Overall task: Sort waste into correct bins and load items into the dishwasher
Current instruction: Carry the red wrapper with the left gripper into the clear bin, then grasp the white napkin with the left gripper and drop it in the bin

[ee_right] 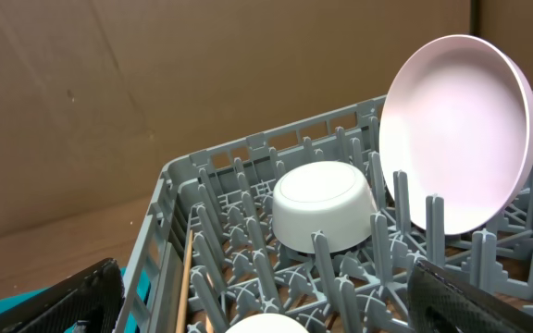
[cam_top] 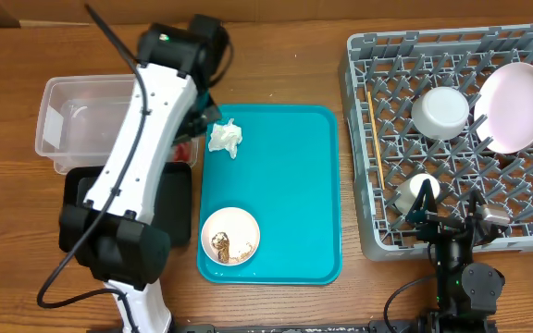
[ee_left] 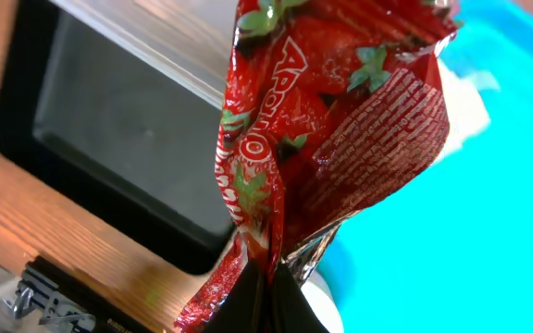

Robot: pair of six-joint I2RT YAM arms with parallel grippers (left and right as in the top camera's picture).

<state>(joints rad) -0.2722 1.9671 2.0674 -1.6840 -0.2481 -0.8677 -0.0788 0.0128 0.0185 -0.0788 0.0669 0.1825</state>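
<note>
Sorting waste: I am pinching the red wrapper (ee_left: 331,139) in my left gripper (ee_left: 268,294) above the black tray's (ee_left: 128,157) right edge. Next, likely, I am carrying it left over a bin and letting go. My right gripper (cam_top: 450,209) is hanging wide open.

Glossy crinkled red wrapper (ee_left: 331,139)

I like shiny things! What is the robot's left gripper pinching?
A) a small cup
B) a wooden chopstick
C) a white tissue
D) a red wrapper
D: the left gripper is shut on the shiny red wrapper, seen up close in its wrist view.
</note>
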